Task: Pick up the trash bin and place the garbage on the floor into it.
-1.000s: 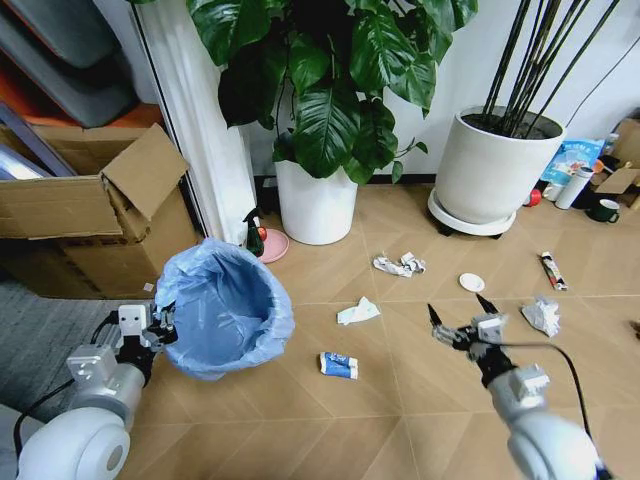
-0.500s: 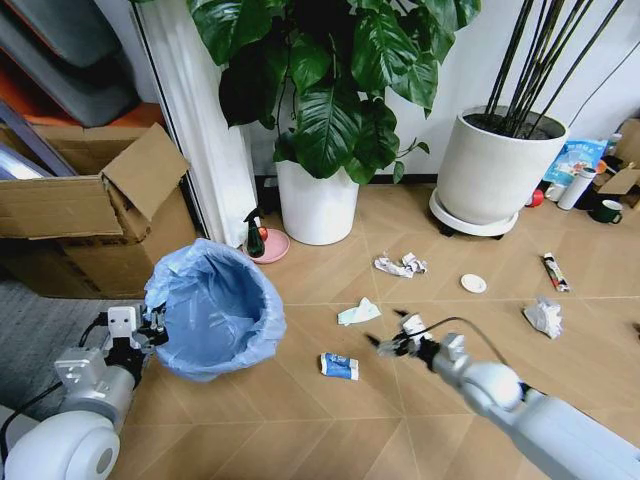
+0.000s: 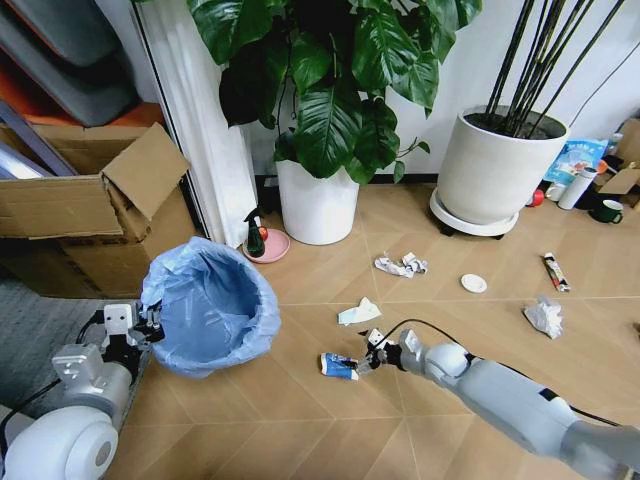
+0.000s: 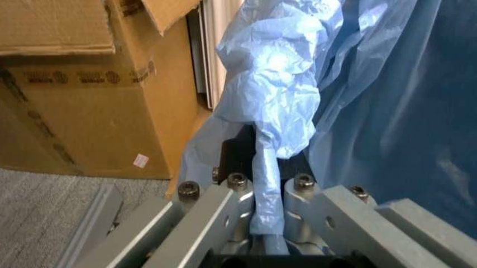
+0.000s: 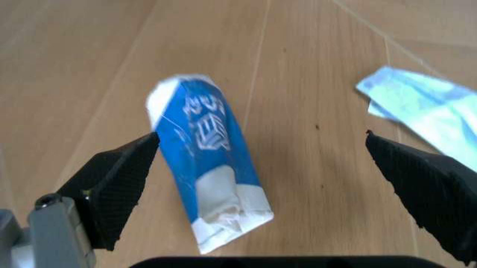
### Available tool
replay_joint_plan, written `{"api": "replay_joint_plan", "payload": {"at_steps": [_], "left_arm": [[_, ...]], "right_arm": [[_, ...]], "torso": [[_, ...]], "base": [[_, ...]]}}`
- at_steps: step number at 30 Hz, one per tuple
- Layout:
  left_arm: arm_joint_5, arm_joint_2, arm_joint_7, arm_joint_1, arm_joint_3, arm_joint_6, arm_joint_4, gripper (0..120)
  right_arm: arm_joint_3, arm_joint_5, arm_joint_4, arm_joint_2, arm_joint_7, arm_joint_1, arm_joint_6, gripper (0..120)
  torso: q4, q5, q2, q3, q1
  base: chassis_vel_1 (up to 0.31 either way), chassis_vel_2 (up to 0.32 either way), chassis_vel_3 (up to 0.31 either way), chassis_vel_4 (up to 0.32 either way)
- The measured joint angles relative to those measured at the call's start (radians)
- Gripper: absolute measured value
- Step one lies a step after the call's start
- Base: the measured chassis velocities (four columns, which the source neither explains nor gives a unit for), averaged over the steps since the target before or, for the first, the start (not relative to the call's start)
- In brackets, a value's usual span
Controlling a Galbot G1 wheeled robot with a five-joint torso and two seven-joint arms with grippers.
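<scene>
Head view, sweeping from the left: the left tool [image 3: 150, 325] is clamped on the blue bag at the rim of the trash bin [image 3: 210, 305], and the left wrist view shows its fingers [image 4: 216, 209] pinched tight on a fold of the bag. The bin sits on the floor [image 3: 300, 420] beside the cardboard box [image 3: 90, 215]. Moving right, the blue-white packet [image 3: 338, 366] lies just right of the bin, a white tissue [image 3: 358, 312] beyond it. Then the right tool [image 3: 368, 362], low over the floor, spread wide and holding nothing. In the right wrist view the packet [image 5: 209, 162] lies between the two pads [image 5: 119, 184], closer to one, its long axis running roughly along the reach, so closing would squeeze it across its narrow width. Right arm is plainly the nearer one
</scene>
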Motion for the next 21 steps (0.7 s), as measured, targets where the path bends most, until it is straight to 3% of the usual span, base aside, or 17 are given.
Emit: {"api": "replay_joint_plan", "payload": {"at_steps": [9, 17, 21], "left_arm": [[0.002, -0.01, -0.002, -0.001, 0.005, 0.004, 0.005, 0], [0.008, -0.013, -0.003, 0.013, 0.003, 0.004, -0.003, 0], [0.008, -0.011, -0.003, 0.017, 0.0, 0.004, -0.007, 0]], "right_arm": [[0.005, -0.013, -0.118, 0.085, -0.011, 0.001, 0.03, 100], [0.018, -0.048, -0.272, 0.242, -0.011, 0.01, 0.055, 100], [0.019, -0.05, -0.298, 0.262, -0.009, 0.01, 0.054, 100]], "torso": [[0.0001, 0.0, 0.0, 0.0, 0.0], [0.0007, 0.0006, 0.0, 0.0, 0.0], [0.0003, -0.0001, 0.0, 0.0, 0.0]], "base": [[0.0, 0.0, 0.0, 0.0], [0.0, 0.0, 0.0, 0.0], [0.0, 0.0, 0.0, 0.0]]}}
